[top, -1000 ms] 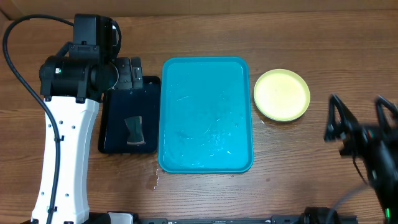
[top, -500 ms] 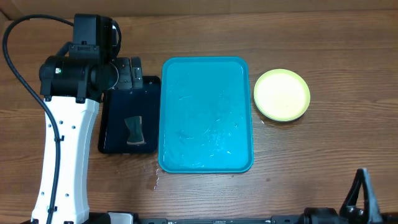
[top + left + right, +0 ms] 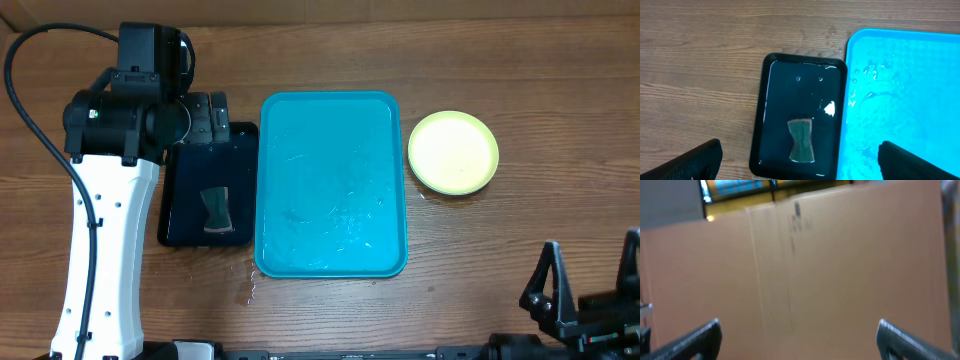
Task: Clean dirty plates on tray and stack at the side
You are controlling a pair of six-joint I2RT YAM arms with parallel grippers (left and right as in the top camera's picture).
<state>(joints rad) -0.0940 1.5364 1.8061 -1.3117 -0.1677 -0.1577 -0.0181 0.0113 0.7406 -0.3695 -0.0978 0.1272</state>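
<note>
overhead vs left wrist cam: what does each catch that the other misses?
Only overhead: the yellow-green plate on the table right of the turquoise tray, and the right tool, open, at the bottom edge. Both: the left tool, the wet turquoise tray, the black tray holding a dark pad, and the wooden table.

Left gripper [image 3: 208, 112], right gripper [image 3: 590, 282]: jaws spread wide, empty.
</note>
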